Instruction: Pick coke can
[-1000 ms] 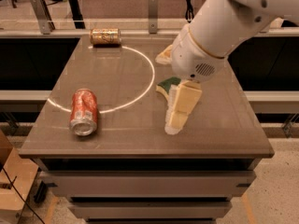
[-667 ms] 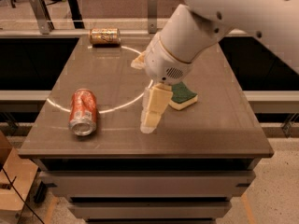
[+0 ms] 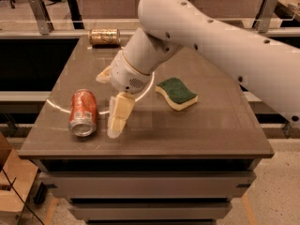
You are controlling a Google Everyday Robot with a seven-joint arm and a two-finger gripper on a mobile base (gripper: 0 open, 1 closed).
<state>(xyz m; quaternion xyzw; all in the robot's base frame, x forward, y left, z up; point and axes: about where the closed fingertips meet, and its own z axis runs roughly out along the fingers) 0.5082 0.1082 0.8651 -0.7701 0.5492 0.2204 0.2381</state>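
Observation:
The coke can (image 3: 83, 112) is red with white markings and a silver top. It lies on its side near the table's front left, with its top facing the front edge. My gripper (image 3: 108, 106) hangs just right of the can, low over the table, on the white arm (image 3: 211, 36) that reaches in from the upper right. It is open and empty. One tan finger (image 3: 118, 115) points down next to the can, apart from it. The other finger (image 3: 104, 75) sticks out to the left, behind the can.
A gold can (image 3: 104, 37) lies on its side at the table's back left edge. A yellow sponge with a green top (image 3: 176, 93) lies right of the gripper. A white circle line is marked on the grey table (image 3: 211, 130). A cardboard box (image 3: 11, 182) stands on the floor at the left.
The arm has swung left across the table. The gripper moved from over the sponge to just beside the coke can, uncovering the sponge. The cans have not moved.

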